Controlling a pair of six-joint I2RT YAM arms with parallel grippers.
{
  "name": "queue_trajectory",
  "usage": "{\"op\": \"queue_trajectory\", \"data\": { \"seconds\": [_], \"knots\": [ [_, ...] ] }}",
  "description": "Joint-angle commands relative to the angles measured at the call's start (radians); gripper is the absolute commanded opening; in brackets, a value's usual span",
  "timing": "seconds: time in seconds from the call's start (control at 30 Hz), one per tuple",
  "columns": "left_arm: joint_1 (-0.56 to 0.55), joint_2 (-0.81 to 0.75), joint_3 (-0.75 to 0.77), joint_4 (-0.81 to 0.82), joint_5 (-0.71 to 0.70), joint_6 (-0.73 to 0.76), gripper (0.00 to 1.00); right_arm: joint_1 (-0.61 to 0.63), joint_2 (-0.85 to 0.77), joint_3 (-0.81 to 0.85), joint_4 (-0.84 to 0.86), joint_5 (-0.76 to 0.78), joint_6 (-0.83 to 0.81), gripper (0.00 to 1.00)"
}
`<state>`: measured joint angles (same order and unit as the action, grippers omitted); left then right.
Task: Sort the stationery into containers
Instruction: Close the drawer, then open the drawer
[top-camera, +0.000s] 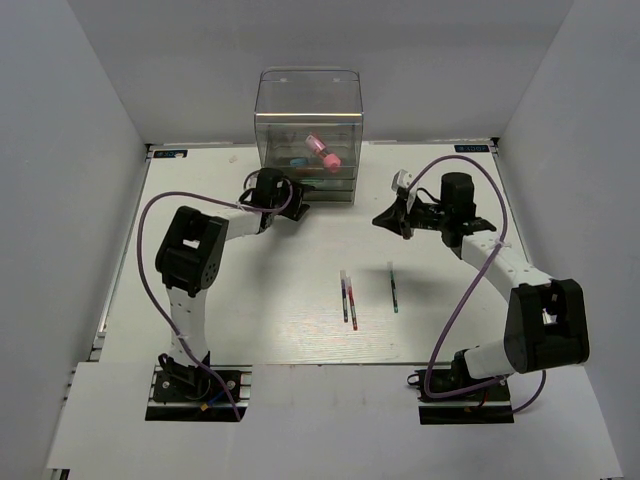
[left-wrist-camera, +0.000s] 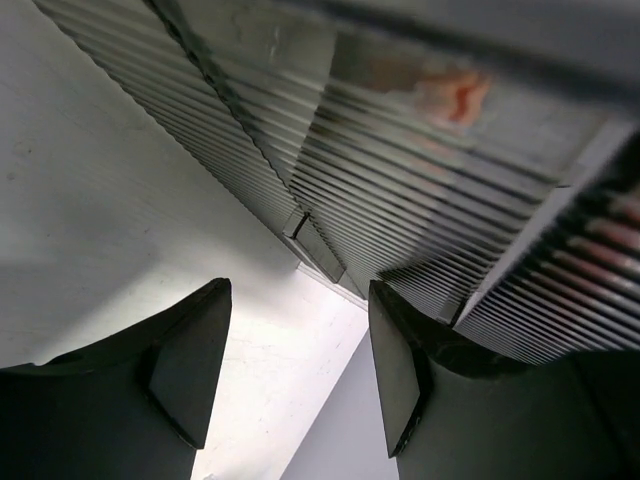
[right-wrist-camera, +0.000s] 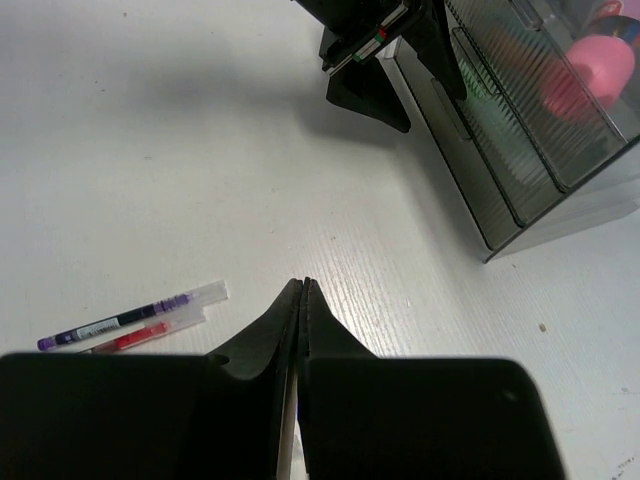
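While the left gripper (top-camera: 297, 208) hangs with its fingers apart and nothing between them, just beside the ribbed lower drawers of the clear drawer organiser (top-camera: 308, 130), the right gripper (right-wrist-camera: 303, 300) has its fingers pressed together above the white table (top-camera: 250, 300). A pink cylinder (top-camera: 326, 153) lies inside the organiser. A purple pen (top-camera: 344, 294) and a red pen (top-camera: 352, 307) lie side by side mid-table, with a green pen (top-camera: 393, 288) near them on the right.

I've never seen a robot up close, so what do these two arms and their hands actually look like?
The left arm and right arm match: white tubes joined by chunky black housings, on black base plates. A thin purple cable loops along each. The left hand and right hand each end in two black, wedge-shaped fingers.
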<state>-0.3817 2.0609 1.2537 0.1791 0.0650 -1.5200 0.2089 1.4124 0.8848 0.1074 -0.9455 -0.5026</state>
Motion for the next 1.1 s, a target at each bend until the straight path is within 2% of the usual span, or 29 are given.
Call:
{"op": "queue_trajectory", "data": {
  "seconds": [0.0,0.17,0.3,0.47,0.57,0.8,1.07],
  "knots": [
    [0.006,0.004,0.052,-0.001,-0.011,0.007,0.67,-0.014,-0.03,-0.014,0.008,-0.03,0.013,0.0],
    [0.006,0.025,0.061,-0.001,-0.011,0.007,0.67,-0.031,-0.041,-0.033,0.003,-0.03,0.015,0.0],
    [0.006,0.036,0.07,0.043,-0.011,0.007,0.6,-0.042,-0.044,-0.044,0.0,-0.033,0.018,0.0],
    [0.006,0.045,0.059,0.08,-0.046,0.007,0.6,-0.048,-0.047,-0.056,-0.002,-0.036,0.018,0.0],
    [-0.003,0.036,0.029,0.129,-0.07,0.007,0.56,-0.051,-0.05,-0.058,-0.002,-0.035,0.01,0.0],
    [-0.012,0.036,-0.048,0.293,-0.099,0.007,0.34,-0.052,-0.05,-0.075,-0.006,-0.039,0.001,0.0],
    [-0.013,0.045,-0.068,0.312,-0.12,0.007,0.28,-0.059,-0.056,-0.083,-0.014,-0.05,-0.008,0.0]
  ]
}}
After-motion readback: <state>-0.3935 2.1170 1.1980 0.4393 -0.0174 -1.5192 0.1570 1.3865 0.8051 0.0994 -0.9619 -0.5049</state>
